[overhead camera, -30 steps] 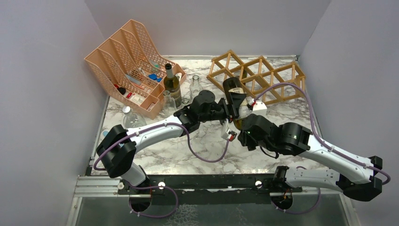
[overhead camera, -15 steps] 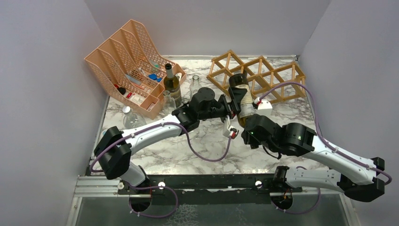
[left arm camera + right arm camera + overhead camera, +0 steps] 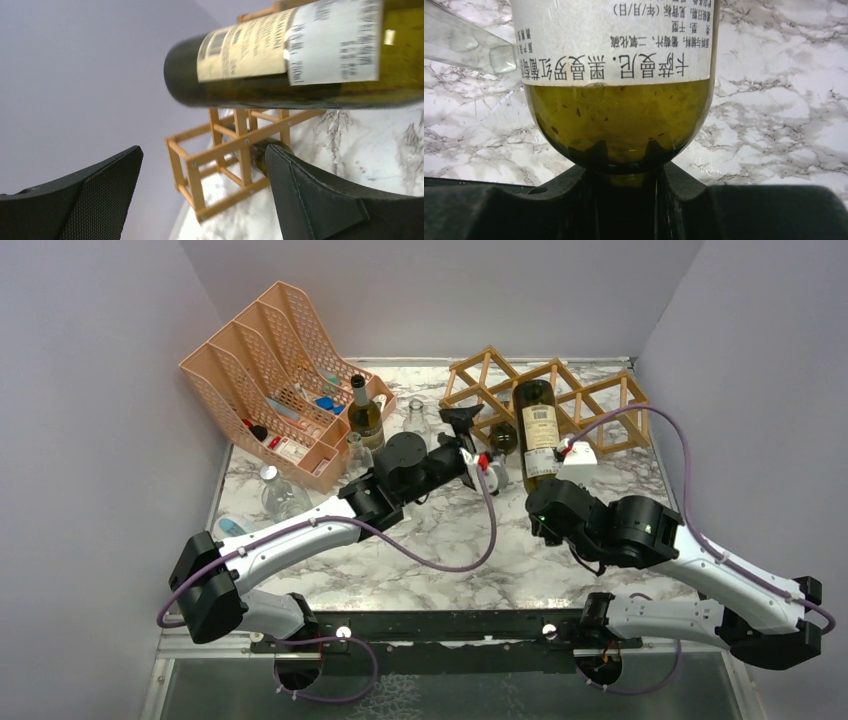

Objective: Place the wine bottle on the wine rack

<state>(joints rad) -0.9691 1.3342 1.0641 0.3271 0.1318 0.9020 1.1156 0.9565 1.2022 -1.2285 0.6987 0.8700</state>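
The wine bottle [image 3: 538,430] is dark green with pale labels. It is held level above the table, its base over the front of the light-brown wooden wine rack [image 3: 598,405]. My right gripper [image 3: 547,500] is shut on its neck. In the right wrist view the bottle's shoulder [image 3: 616,115] sits just past that gripper [image 3: 626,175]. My left gripper [image 3: 470,440] is open and empty, left of the bottle. The left wrist view shows the gripper [image 3: 202,200] apart from the bottle [image 3: 280,60] above it, with the rack [image 3: 225,150] beyond. A dark round object [image 3: 503,437] sits in a lower rack cell.
A peach mesh file organizer [image 3: 265,365] holding small items stands at the back left. An upright wine bottle [image 3: 366,422] and clear glass bottles [image 3: 415,422] [image 3: 280,490] stand near it. Grey walls close in the table on three sides.
My left gripper has let go of the bottle and drawn back to the left. My right gripper has swung the bottle to the right and toward the rack.
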